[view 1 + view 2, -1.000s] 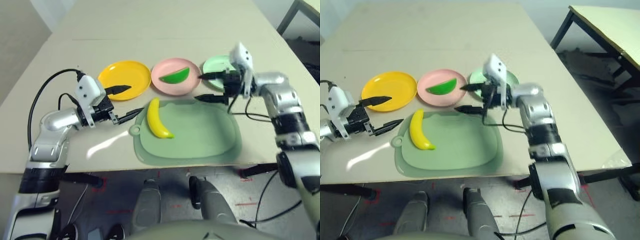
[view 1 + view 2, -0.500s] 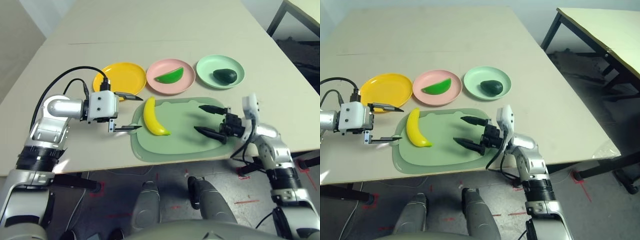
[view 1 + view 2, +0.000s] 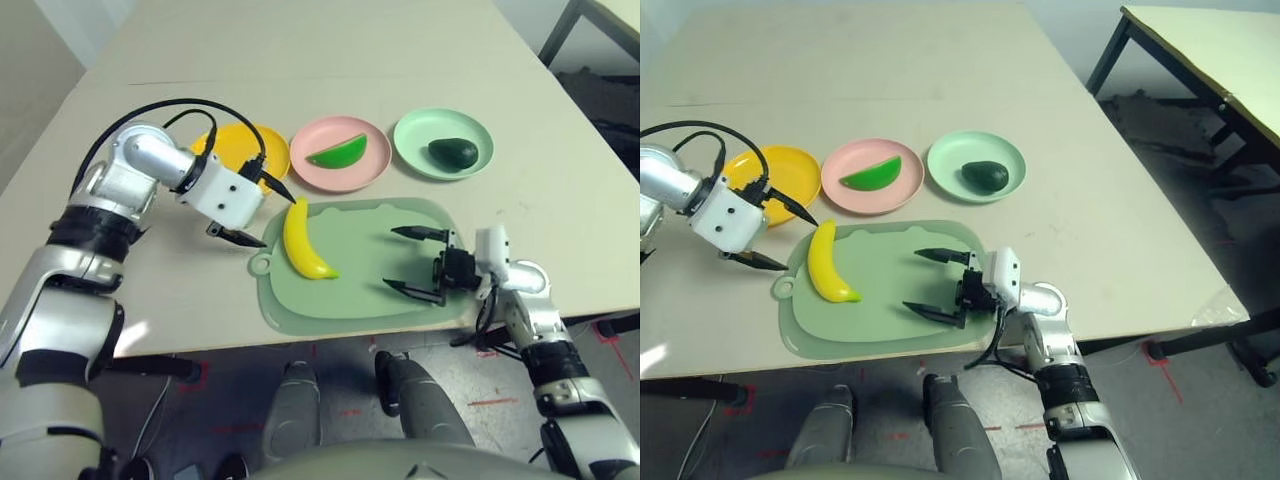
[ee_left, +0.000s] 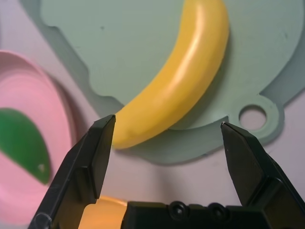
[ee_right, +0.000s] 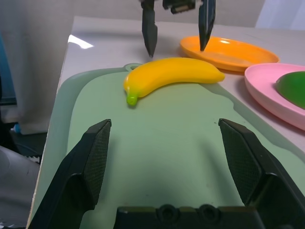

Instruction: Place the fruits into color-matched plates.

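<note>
Left eye view: banana (image 3: 303, 241) lengthwise toward plates (image 3: 340, 172)

Yellow banana (image 3: 303, 240), pale green mat (image 3: 380, 300), pink plate (image 3: 350, 180).

3 plates in a row at back: one (image 3: 240, 150) on left, bare; middle plate (image 3: 345, 175) w/ watermelon wedge (image 3: 338, 152); right plate (image 3: 415, 145) w/ avocado (image 3: 452, 152). Mat (image 3: 400, 265) in front of them; banana (image 3: 302, 238) on its left part.
</note>
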`<state>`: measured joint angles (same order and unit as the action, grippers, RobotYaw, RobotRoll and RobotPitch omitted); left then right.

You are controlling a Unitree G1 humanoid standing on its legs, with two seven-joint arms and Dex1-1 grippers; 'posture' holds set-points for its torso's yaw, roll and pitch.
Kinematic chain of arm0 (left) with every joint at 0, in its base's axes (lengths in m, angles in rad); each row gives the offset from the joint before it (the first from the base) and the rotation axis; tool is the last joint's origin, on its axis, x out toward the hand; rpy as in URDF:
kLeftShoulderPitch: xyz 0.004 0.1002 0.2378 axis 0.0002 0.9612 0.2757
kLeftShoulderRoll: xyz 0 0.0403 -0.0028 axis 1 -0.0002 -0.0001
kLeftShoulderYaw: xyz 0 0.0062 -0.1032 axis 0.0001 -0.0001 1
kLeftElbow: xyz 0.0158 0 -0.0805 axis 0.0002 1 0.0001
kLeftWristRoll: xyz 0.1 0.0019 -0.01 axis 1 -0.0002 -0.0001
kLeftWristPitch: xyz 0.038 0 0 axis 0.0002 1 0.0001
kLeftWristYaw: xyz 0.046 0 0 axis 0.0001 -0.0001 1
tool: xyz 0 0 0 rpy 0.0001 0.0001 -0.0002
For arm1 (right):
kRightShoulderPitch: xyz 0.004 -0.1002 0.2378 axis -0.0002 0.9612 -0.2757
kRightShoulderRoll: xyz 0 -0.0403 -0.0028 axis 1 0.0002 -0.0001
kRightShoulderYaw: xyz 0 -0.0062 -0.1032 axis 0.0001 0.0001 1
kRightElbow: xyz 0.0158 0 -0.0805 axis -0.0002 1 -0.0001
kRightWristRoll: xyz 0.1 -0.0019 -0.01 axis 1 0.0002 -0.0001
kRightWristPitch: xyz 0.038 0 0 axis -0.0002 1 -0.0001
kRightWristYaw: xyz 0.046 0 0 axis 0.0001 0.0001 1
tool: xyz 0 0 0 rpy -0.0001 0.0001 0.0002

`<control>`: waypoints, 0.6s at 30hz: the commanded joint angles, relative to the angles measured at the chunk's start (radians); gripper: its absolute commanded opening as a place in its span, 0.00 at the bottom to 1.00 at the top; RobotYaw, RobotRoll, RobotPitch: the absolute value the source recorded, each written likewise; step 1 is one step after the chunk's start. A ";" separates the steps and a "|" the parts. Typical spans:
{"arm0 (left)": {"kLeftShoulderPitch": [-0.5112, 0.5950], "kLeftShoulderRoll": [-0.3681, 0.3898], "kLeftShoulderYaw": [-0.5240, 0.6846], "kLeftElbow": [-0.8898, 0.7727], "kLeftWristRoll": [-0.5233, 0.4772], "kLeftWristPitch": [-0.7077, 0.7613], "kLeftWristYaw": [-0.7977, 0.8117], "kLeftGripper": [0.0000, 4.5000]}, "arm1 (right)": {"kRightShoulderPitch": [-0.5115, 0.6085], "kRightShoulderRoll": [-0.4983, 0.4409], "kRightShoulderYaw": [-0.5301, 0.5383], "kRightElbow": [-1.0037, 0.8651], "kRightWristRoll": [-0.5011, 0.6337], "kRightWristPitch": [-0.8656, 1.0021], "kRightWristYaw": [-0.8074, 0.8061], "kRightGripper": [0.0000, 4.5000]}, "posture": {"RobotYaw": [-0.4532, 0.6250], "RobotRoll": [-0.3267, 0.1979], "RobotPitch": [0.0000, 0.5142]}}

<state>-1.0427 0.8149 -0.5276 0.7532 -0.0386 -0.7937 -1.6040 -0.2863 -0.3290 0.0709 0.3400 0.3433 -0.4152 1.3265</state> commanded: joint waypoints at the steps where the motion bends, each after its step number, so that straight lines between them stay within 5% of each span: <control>1: -0.035 -0.065 -0.044 0.090 0.030 -0.069 -0.010 1.00 | 0.032 -0.012 0.007 -0.023 -0.010 -0.005 -0.030 1.00 | 0.35 0.62 0.34; 11: -0.056 -0.116 -0.127 0.175 0.080 -0.126 -0.010 1.00 | 0.075 -0.026 0.015 -0.081 -0.010 0.010 -0.092 1.00 | 0.31 0.62 0.34; 18: -0.035 -0.056 -0.213 0.121 0.034 -0.022 -0.010 0.59 | 0.058 -0.043 0.013 -0.086 -0.004 0.024 -0.109 1.00 | 0.32 0.62 0.33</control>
<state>-1.1023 0.7409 -0.7063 0.8860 -0.0045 -0.8374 -1.6040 -0.2271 -0.3630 0.0734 0.2642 0.3432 -0.3994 1.2176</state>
